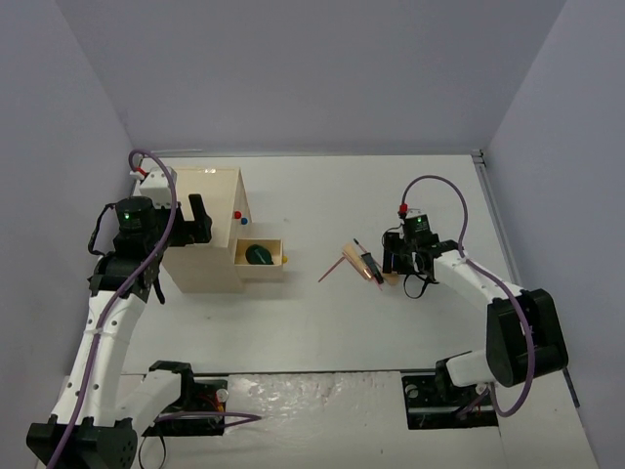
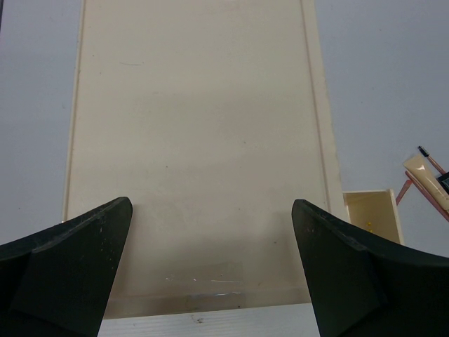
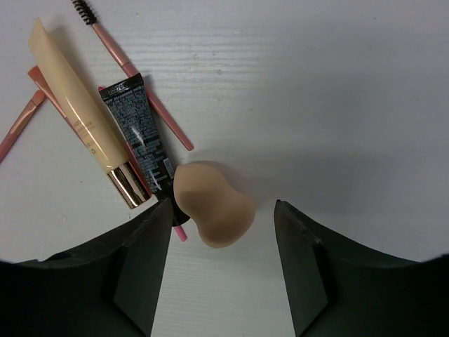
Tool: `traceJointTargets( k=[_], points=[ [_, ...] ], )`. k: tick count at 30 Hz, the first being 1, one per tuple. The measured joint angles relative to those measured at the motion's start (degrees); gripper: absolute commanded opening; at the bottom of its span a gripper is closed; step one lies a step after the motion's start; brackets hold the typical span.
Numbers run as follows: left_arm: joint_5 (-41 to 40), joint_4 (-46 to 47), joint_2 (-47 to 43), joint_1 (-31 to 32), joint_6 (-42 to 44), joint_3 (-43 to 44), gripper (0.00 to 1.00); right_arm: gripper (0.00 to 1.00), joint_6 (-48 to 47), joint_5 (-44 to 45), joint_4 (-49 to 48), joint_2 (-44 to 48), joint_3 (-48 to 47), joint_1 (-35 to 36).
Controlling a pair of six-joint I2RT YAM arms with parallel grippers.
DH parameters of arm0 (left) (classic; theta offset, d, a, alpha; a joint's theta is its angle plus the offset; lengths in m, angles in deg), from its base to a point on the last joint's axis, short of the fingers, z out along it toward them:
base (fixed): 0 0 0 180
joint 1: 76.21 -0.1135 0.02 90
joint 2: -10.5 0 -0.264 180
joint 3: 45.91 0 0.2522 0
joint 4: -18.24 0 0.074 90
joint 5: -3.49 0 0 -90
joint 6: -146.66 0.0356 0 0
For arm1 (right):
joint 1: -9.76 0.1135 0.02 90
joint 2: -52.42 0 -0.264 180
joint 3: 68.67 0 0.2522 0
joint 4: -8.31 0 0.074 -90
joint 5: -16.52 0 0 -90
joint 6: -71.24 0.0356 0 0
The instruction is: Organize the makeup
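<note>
R gripper (image 3: 223, 232) hangs w/ fingers apart, straddling beige sponge (image 3: 214, 205) on table (image 3: 337, 84), not gripping it. Sponge touches black tube (image 3: 140, 137), next to beige tube (image 3: 81, 116) & pink brushes (image 3: 133, 70). L gripper (image 2: 210, 210) is spread wide over cream box (image 2: 196, 126). Green compact (image 1: 259, 255) sits in the open drawer (image 1: 262, 275).

I work in a robot lab test cell: plain lilac walls (image 1: 312, 68) box in my white desk (image 1: 322, 322) on three sides, my left arm (image 1: 103, 332) and right arm (image 1: 469, 281) are bolted to mounts (image 1: 449, 396) at its near edge, and purple cables (image 1: 431, 178) loop over them.
</note>
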Motion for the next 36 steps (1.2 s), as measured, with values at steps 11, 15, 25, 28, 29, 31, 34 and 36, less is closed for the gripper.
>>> traceJointTargets(
  k=[11,15,25,28,29,31,34,36],
  points=[
    [0.00,0.00,0.00,0.00,0.02,0.00,0.97,0.20,0.23,-2.81,-2.43,-2.49,0.96,-1.12],
    [0.00,0.00,0.00,0.00,0.02,-0.01,0.97,0.04,0.62,-2.75,-2.96,-2.54,1.38,-1.50],
    [0.00,0.00,0.00,0.00,0.00,0.00,0.97,0.00,-0.18,-1.43,-1.83,1.37,1.28,-0.80],
    [0.00,0.00,0.00,0.00,0.00,0.00,0.97,0.00,-1.36,-0.73,-0.81,6.18,-0.29,0.90],
    [0.02,0.00,0.00,0.00,0.00,0.00,0.97,0.00,-1.84,-0.50,-0.54,7.42,-1.47,1.90],
    [0.00,0.00,0.00,0.00,0.00,0.00,0.97,0.00,-2.78,-0.18,-0.28,8.79,-5.01,4.82],
    [0.00,0.00,0.00,0.00,0.00,0.00,0.97,0.00,-4.52,-0.82,-0.79,9.09,-11.33,10.09],
    [0.00,0.00,0.00,0.00,0.00,0.00,0.97,0.00,-5.59,-1.87,-2.06,8.58,-15.47,14.01]
  ],
)
